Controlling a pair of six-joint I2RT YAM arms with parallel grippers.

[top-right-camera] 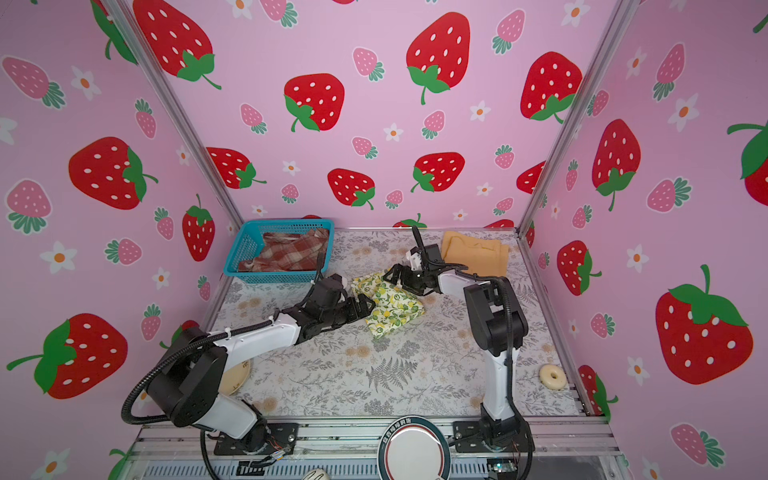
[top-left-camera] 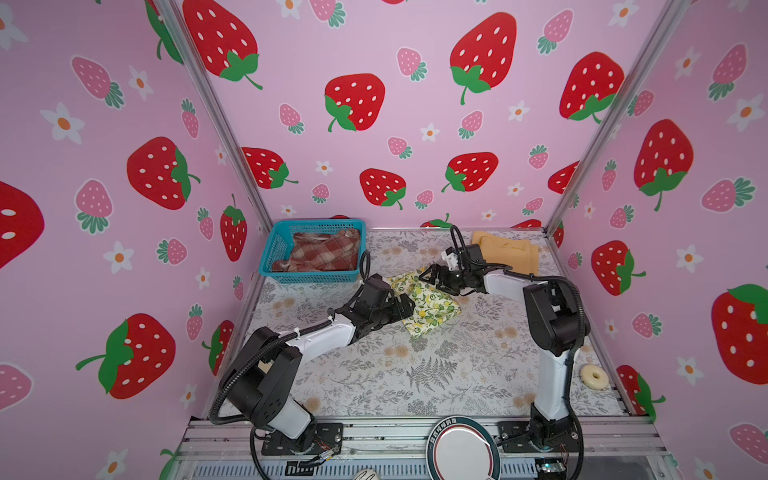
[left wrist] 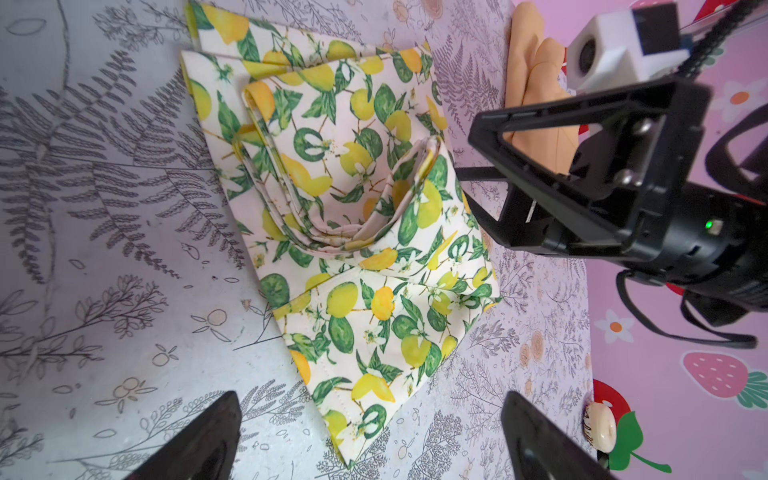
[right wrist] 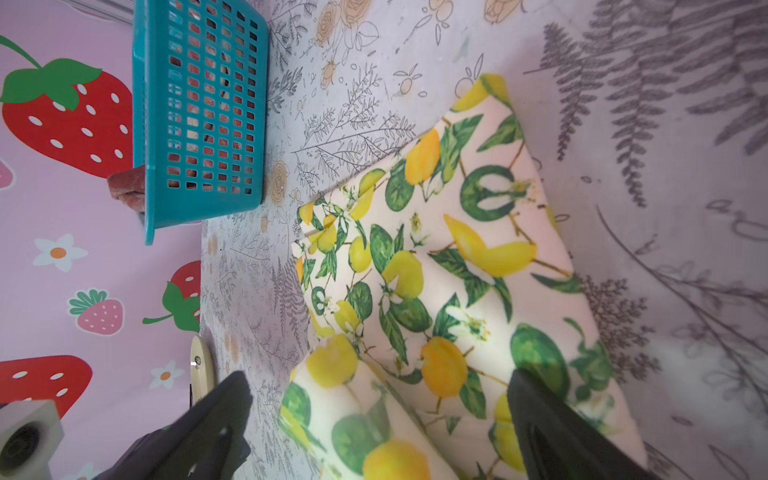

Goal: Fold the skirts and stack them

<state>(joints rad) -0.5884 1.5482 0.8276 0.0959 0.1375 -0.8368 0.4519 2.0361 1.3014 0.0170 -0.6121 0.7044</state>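
While open, hands at lemon skirt

Two white-and-black robot arms bolted down on black base plates.

The left arm and right arm have glossy white link shells between chunky black joint housings. A black corrugated cable hose loops alongside, and a white zip tie sits on the left forearm. The right pincer has black triangular open-frame fingers with silver screws, a white cube camera and what seems to be a small green light.
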